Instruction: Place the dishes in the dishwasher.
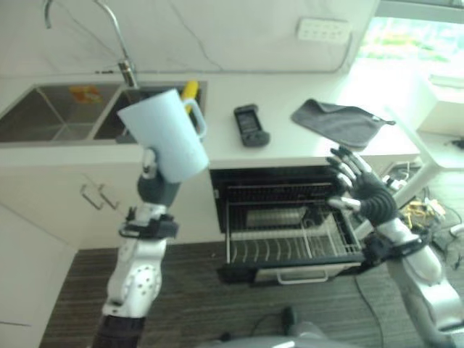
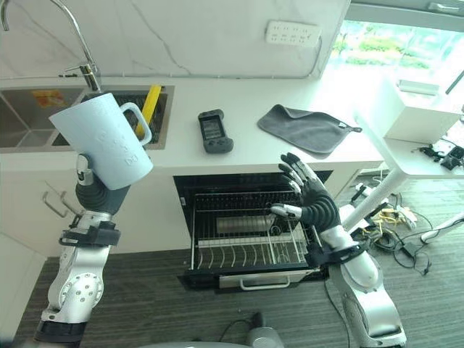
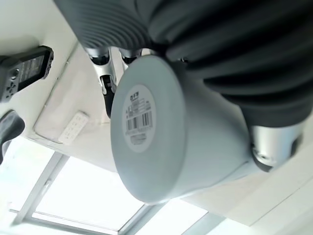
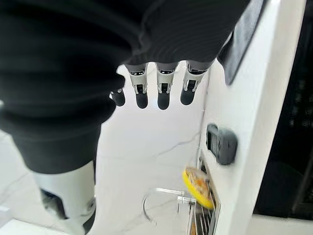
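Your left hand (image 2: 98, 194) is clamped around the pale blue plastic mug with a loop handle (image 2: 105, 139). It's held up high in front of the counter edge, tilted, base pointing down toward your wrist, handle to the right. In the left wrist view the fingers (image 3: 104, 73) curl around the mug's side wall and the thumb presses the opposite wall, so the grip is firm.

Your right hand (image 2: 313, 197) is released, fingers spread and straight, holding nothing. It hovers above the right back corner of the open dishwasher's pulled-out wire rack (image 2: 246, 243).

The rack sits below the white countertop (image 2: 239, 156), slid out over the dark striped floor (image 2: 159, 304). Something cylindrical and metallic lies across the rack; can't tell exactly what it is.

On the counter you've got:
- a black handheld device with a small screen (image 2: 214, 131), lying flat, between the sink and the cloth
- a dark grey folded cloth (image 2: 308, 128), to the right of the device, well apart from it

The stainless double sink (image 2: 29, 123) is at the far left with a curved chrome faucet (image 2: 80, 43) behind it. A yellow utensil (image 2: 150, 105) sticks out of the sink's right basin, right behind the mug's handle.

A white wall socket strip (image 2: 293, 33) is on the marble backsplash above the cloth.
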